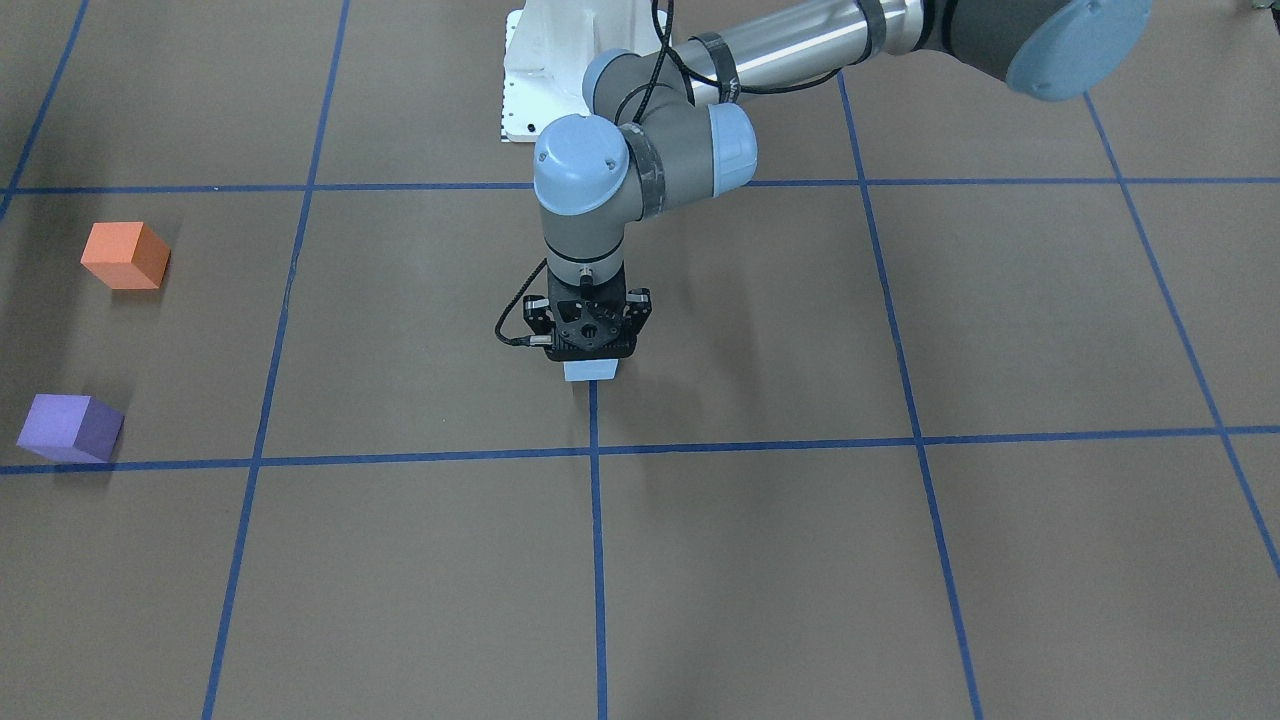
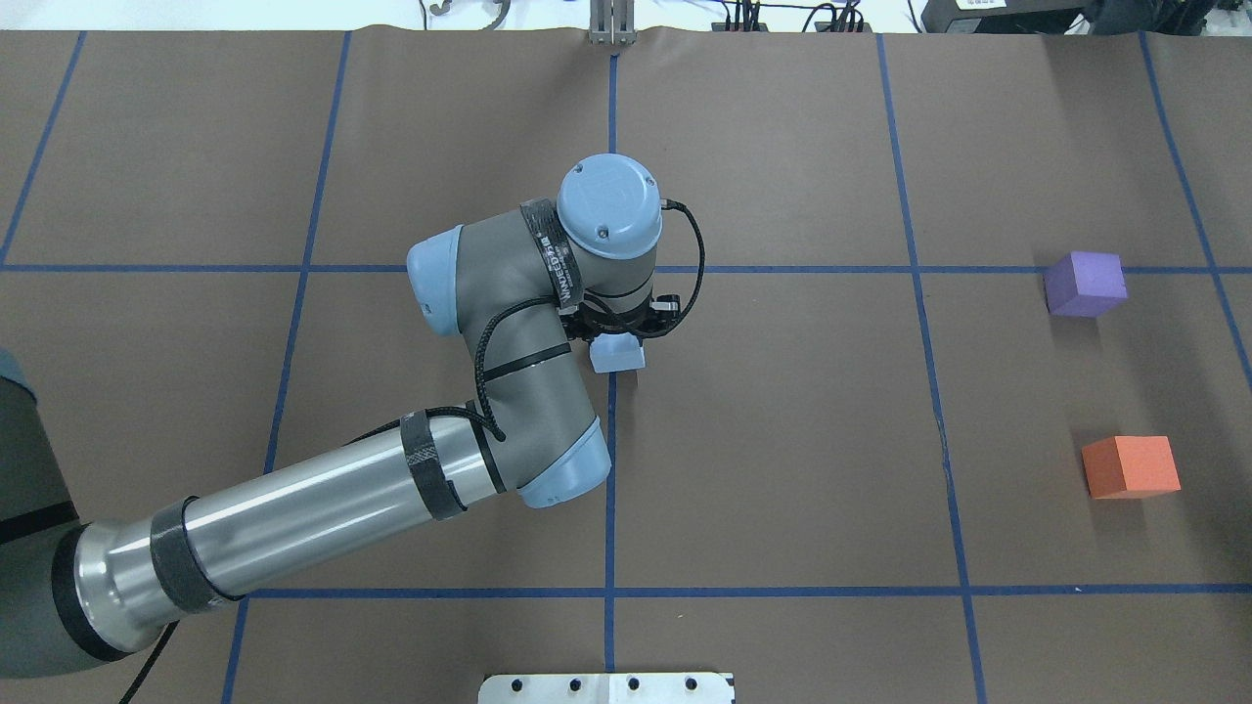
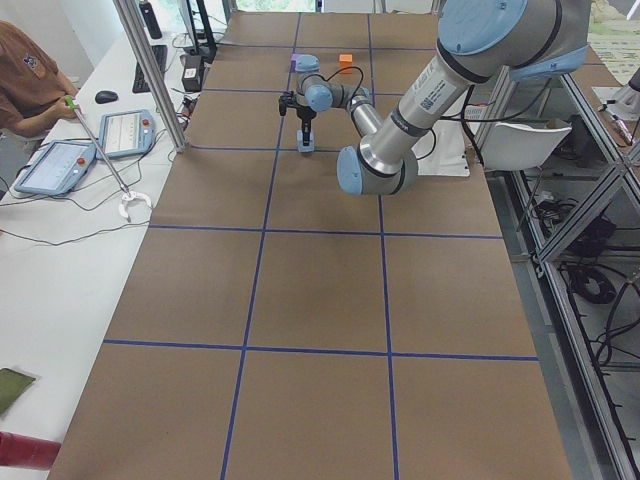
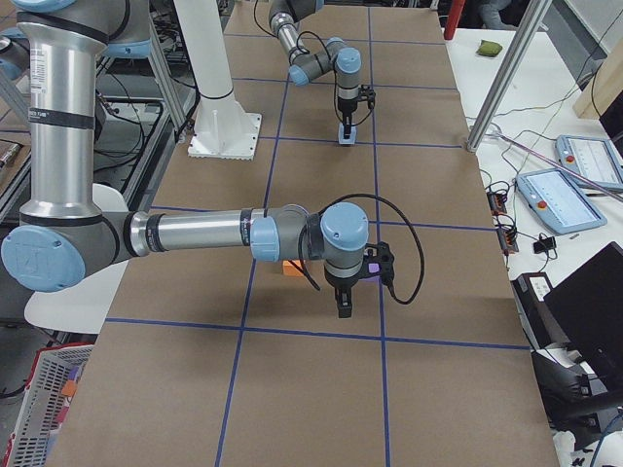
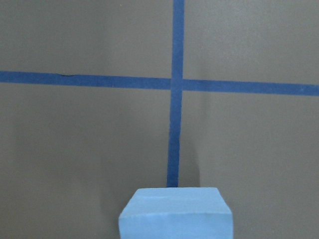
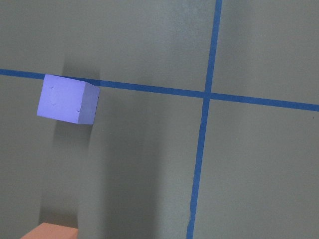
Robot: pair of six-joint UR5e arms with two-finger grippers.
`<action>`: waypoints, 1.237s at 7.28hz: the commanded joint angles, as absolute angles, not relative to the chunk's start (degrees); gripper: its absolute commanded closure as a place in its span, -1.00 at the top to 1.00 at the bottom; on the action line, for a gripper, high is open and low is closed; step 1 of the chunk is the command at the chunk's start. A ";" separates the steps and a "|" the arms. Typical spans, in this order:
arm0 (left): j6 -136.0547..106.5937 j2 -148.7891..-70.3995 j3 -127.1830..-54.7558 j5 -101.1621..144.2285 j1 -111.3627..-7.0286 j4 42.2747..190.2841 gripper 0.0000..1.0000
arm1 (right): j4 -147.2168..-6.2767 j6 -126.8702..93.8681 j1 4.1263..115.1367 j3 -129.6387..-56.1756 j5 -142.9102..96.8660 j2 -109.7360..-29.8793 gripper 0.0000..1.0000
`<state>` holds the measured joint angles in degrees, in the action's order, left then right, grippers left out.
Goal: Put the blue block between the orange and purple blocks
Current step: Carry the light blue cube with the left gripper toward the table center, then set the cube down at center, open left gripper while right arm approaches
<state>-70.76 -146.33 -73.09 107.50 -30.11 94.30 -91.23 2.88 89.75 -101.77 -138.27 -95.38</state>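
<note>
A light blue block [image 1: 590, 371] sits in my left gripper [image 1: 591, 358] at the table's middle, on a blue tape line. The jaws are shut on it, and the block is at or just above the table. It fills the bottom of the left wrist view [image 5: 175, 213]. The orange block [image 2: 1130, 466] and the purple block [image 2: 1084, 284] lie far to the right, with a gap between them. My right gripper [image 4: 343, 309] hangs above these two blocks. It shows only in the exterior right view, so I cannot tell whether it is open.
The brown table has a grid of blue tape lines [image 2: 939, 430]. The white base plate [image 1: 540, 80] is at the robot's side. An operator's tablets and cables [image 3: 60, 165] lie on the white bench beyond the table's far edge.
</note>
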 commanded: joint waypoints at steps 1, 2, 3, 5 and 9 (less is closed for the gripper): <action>-70.75 -146.25 -72.60 107.40 -29.88 94.31 0.95 | -91.23 2.90 89.74 -101.86 -138.51 -95.27 1.00; -70.93 -146.08 -72.60 107.23 -29.53 94.13 1.00 | -91.23 2.90 89.82 -102.04 -138.52 -95.27 1.00; -70.84 -146.16 -72.60 107.40 -29.36 94.22 1.00 | -91.32 2.90 89.74 -102.04 -138.60 -95.19 1.00; -71.36 -146.42 -73.38 107.75 -29.35 94.13 1.00 | -92.19 2.90 89.91 -103.09 -138.69 -92.92 1.00; -64.74 -143.55 -84.67 117.93 -38.56 81.71 1.00 | -135.53 2.29 87.47 -118.55 -137.81 -67.67 1.00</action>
